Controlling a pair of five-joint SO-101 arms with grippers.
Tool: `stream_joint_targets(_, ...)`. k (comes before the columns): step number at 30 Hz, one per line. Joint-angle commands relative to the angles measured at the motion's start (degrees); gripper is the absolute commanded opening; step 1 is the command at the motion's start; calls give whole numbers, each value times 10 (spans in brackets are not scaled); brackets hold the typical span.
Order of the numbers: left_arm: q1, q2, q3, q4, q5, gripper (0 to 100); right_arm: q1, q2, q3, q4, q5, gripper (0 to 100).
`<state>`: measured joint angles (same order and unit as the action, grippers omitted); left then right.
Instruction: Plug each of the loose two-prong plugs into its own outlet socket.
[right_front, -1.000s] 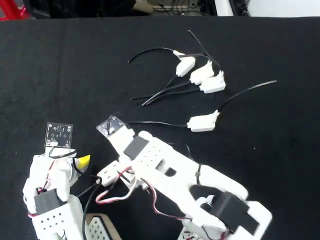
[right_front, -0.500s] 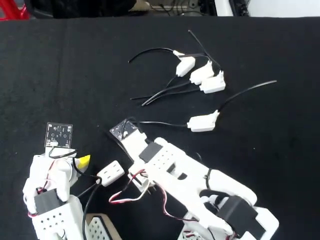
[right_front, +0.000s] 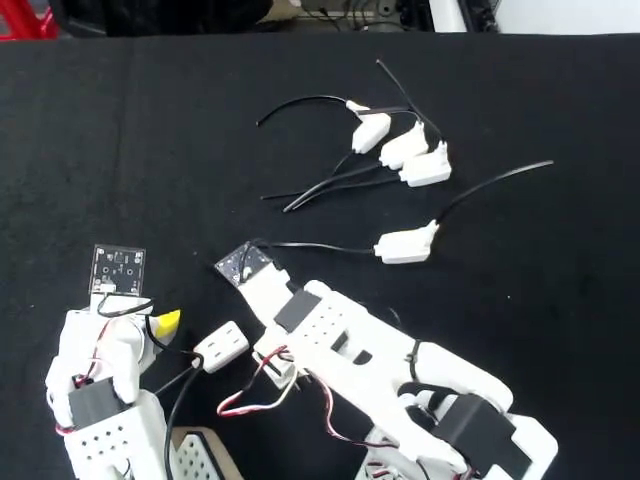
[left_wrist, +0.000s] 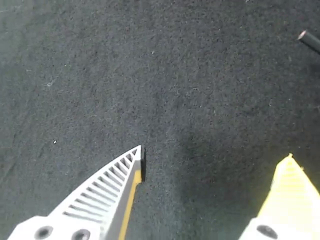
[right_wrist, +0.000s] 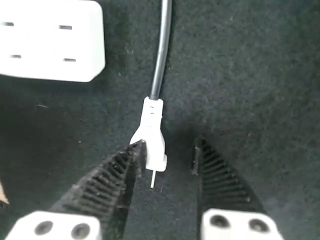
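A white outlet block (right_front: 222, 346) (right_wrist: 50, 40) with two-slot sockets lies on the black mat between the arms. My right gripper (right_wrist: 167, 167) is open just short of the block. A small white two-prong plug (right_wrist: 154, 137) on a black cable lies between its fingers (right_wrist: 120, 172), close against one of them, prongs pointing toward the wrist. Several more white plugs (right_front: 405, 245) (right_front: 403, 147) with black cables lie farther back on the mat. My left gripper (left_wrist: 215, 170) is open over bare mat with nothing in it; its yellow fingertip (right_front: 165, 321) sits left of the block.
The right arm's white body (right_front: 380, 370) covers the mat right of the outlet block. A tangle of black cables (right_front: 320, 185) runs from the far plugs. A cable end (left_wrist: 310, 41) shows by the left gripper. A small brown object (right_front: 200, 450) lies at the table's front edge.
The right arm swung to the right, off the outlet block, which now lies fully uncovered. The left arm has not moved.
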<state>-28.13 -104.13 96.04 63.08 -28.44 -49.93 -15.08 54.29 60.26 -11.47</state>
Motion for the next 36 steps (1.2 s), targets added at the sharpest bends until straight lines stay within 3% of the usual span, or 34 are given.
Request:
stream_joint_targets(1,-3,-2,5,-2,-3,396,-32,5,12,-11,-22,166)
stream_joint_targets(5,-3,-2,5,-2,-3,396,-76,35,3,-15,-31,166)
stream_joint_targets(9,-3,-2,5,-2,-3,396,-75,74,-14,-17,-31,157)
stream_joint_targets(13,-3,-2,5,-2,-3,396,-74,82,-24,-18,-25,54)
stream_joint_targets(24,-3,-2,5,-2,-3,396,-73,81,-35,-18,-24,12)
stream_joint_targets(30,-3,-2,5,-2,-3,396,-7,36,-44,-18,3,12)
stream_joint_targets(36,-3,-3,6,-3,-2,396,41,-123,-19,-24,33,12)
